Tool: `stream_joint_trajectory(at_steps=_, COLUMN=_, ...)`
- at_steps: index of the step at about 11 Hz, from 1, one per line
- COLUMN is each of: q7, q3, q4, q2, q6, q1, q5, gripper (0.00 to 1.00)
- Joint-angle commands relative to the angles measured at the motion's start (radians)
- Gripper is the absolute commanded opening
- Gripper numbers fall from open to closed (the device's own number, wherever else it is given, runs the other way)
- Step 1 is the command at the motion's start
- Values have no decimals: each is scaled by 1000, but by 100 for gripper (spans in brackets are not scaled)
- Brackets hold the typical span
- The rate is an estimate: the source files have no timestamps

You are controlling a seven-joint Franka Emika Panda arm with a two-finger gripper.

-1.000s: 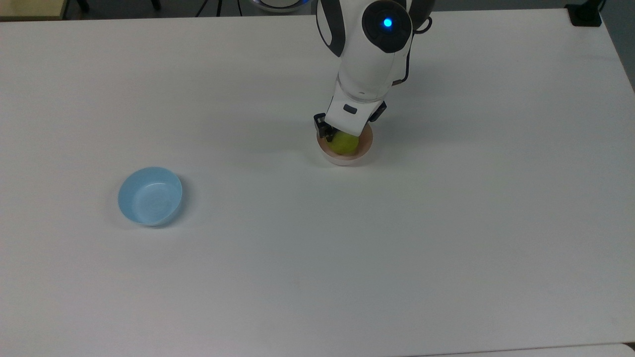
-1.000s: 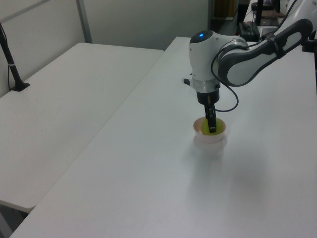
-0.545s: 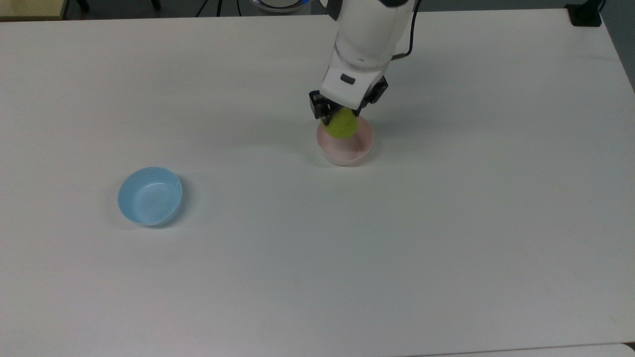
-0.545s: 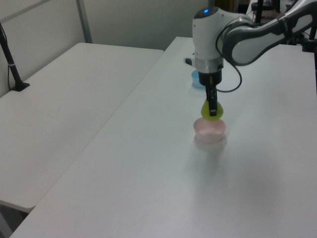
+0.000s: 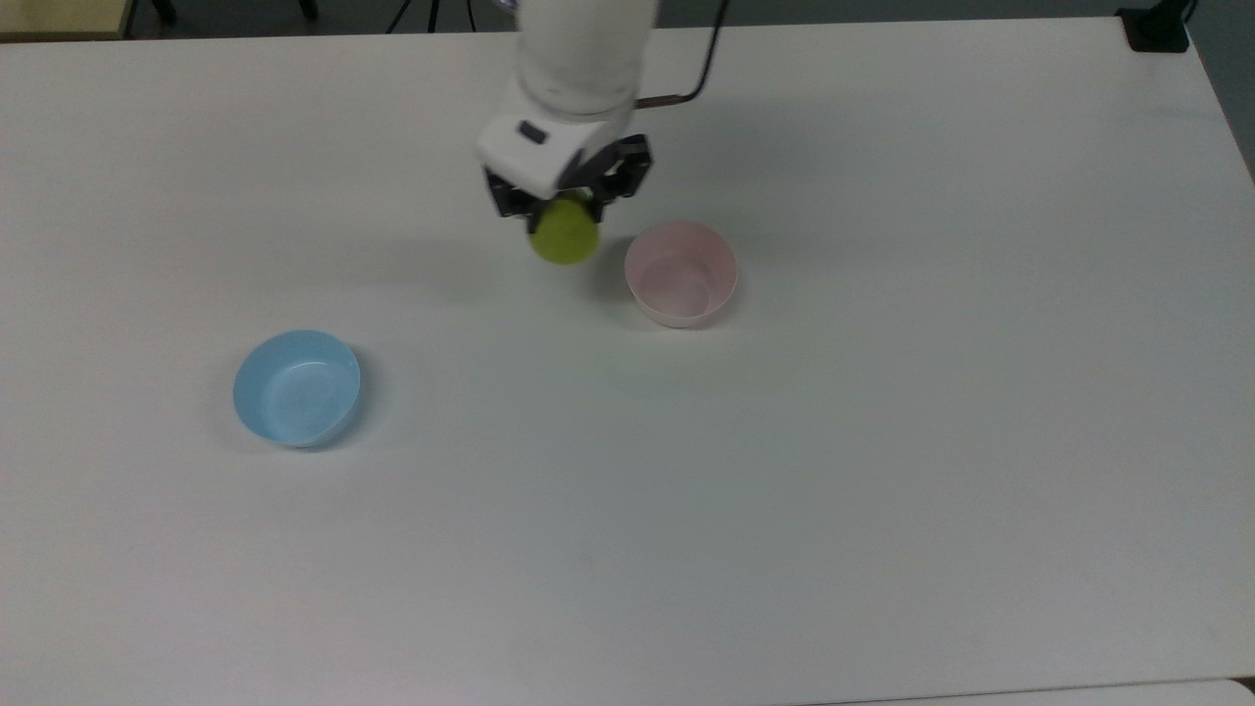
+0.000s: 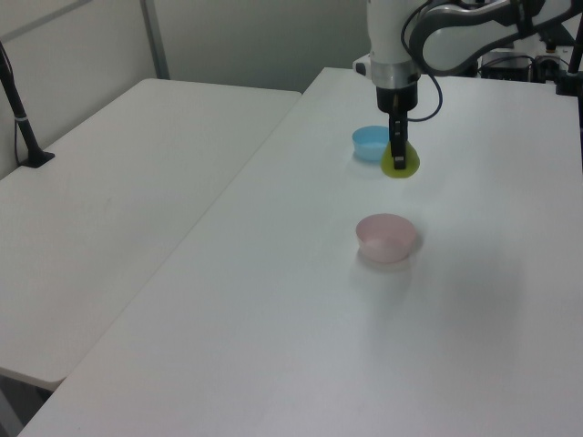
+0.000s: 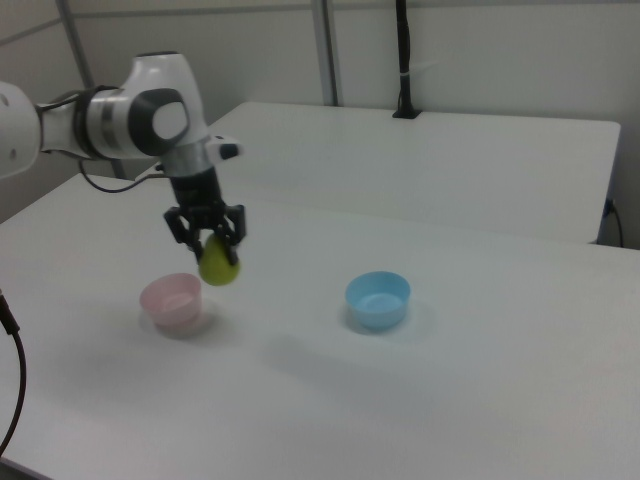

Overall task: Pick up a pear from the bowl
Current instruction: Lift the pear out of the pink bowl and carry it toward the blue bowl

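My gripper (image 5: 566, 211) is clamped on the pear (image 5: 565, 235), which hangs low beyond the fingertips, left of the bowl (image 5: 680, 274) in the top view, so I judge a jolt could drop it.

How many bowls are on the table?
2. The pink bowl sits near the table's middle, just to the top view's right of the held pear. The blue bowl sits farther to the top view's left.

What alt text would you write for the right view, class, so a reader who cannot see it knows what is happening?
A white robot arm's gripper holds a yellow-green pear in the air, above and just right of an empty pale pink bowl on a white table. An empty light blue bowl sits farther right.
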Motion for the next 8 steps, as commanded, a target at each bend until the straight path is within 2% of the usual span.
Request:
stream_joint_trajectory(at_steps=1, q7=-121, q3=0, q4=-3, q2=-1, q6=-9, q1=-115, q5=-8, gripper=32)
stream_joint_trajectory(at_steps=3, q7=-169, q3=0, q4=-8, q2=32, q6=-1, q1=-161, q5=-10, gripper=33)
stream_joint_trajectory(at_steps=8, q7=-171, q3=-2, q4=-34, q2=117, q6=97, q1=-194, q5=-26, gripper=33)
